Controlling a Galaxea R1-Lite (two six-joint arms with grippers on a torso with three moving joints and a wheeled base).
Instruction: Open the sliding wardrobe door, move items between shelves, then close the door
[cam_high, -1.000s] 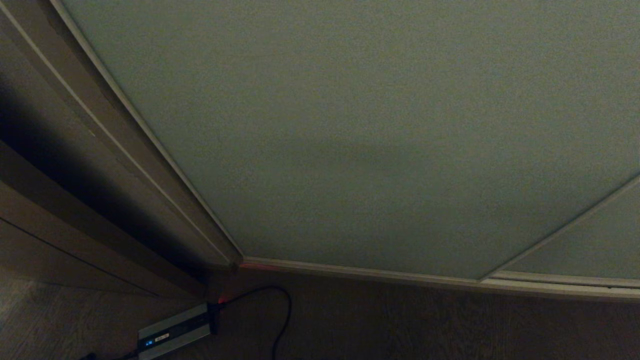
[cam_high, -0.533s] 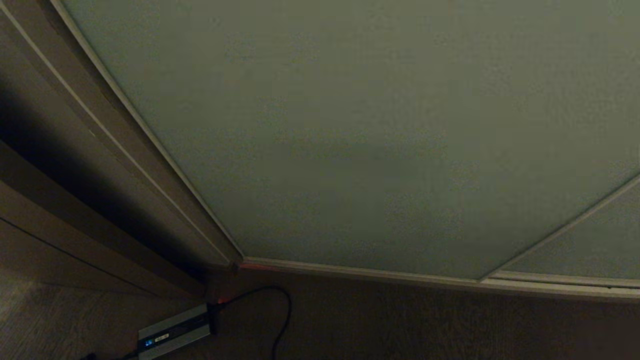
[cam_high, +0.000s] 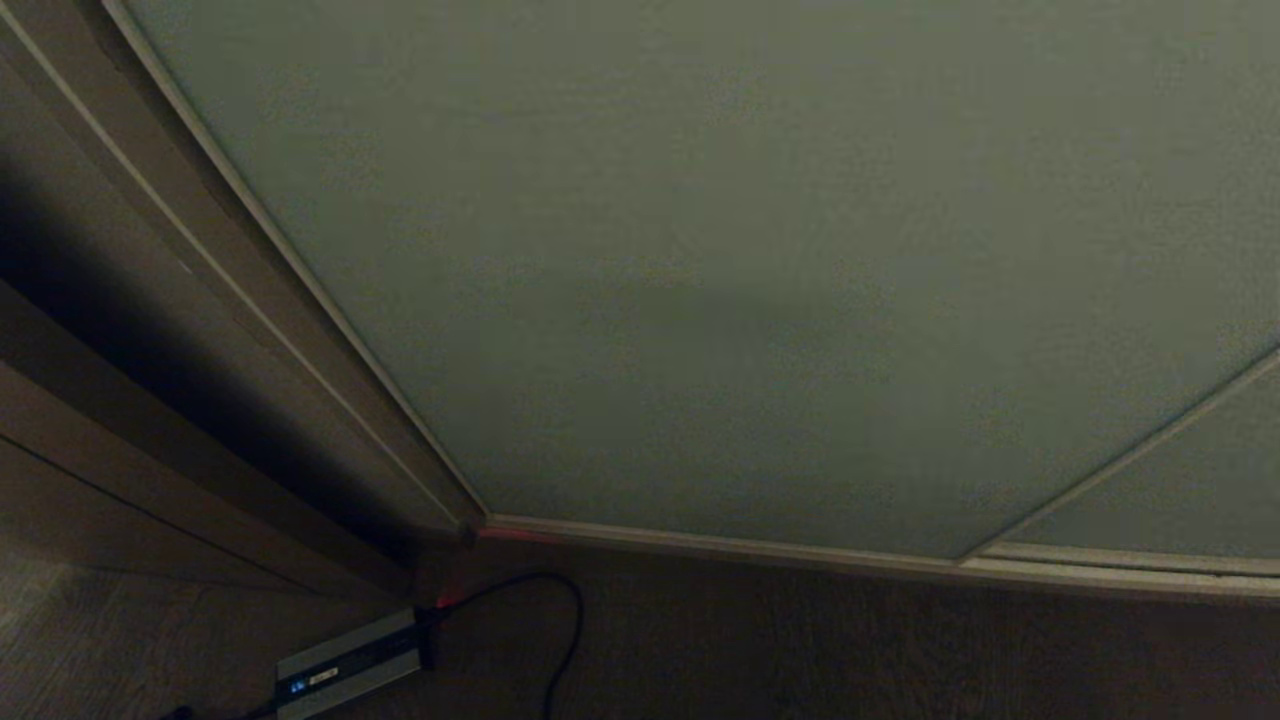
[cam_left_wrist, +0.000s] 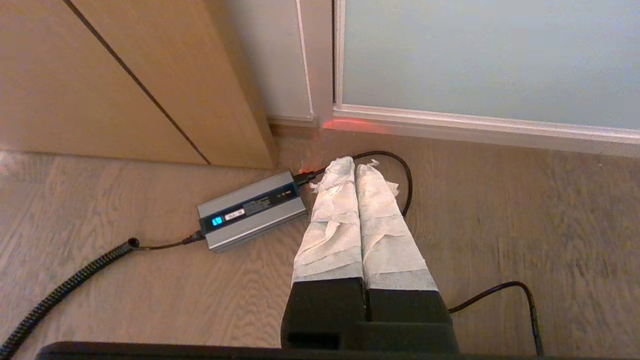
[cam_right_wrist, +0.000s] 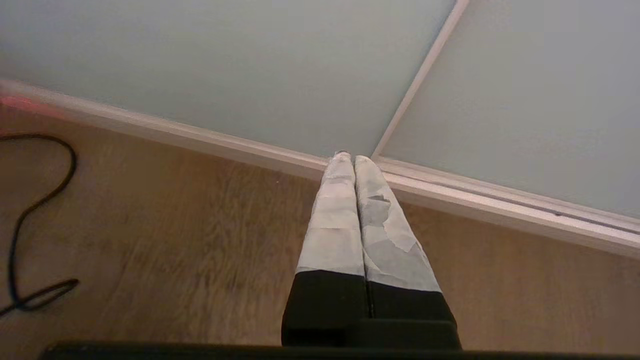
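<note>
The sliding wardrobe door is a wide pale grey-green panel with a thin cream frame strip, and it fills most of the head view. It stands closed, so the shelves and the items are hidden behind it. The same door shows in the right wrist view beside a second grey-green panel. Neither arm is in the head view. My left gripper is shut and empty, hanging low over the floor. My right gripper is also shut and empty, its tips pointing at the door's bottom rail where the two panels meet.
A grey power adapter with a lit blue display lies on the wooden floor by the door's left corner, with black cables looping round it. A brown wooden panel stands to the left of the wardrobe.
The head view shows no movement of the door or the floor things; only the light on the door has shifted slightly.
</note>
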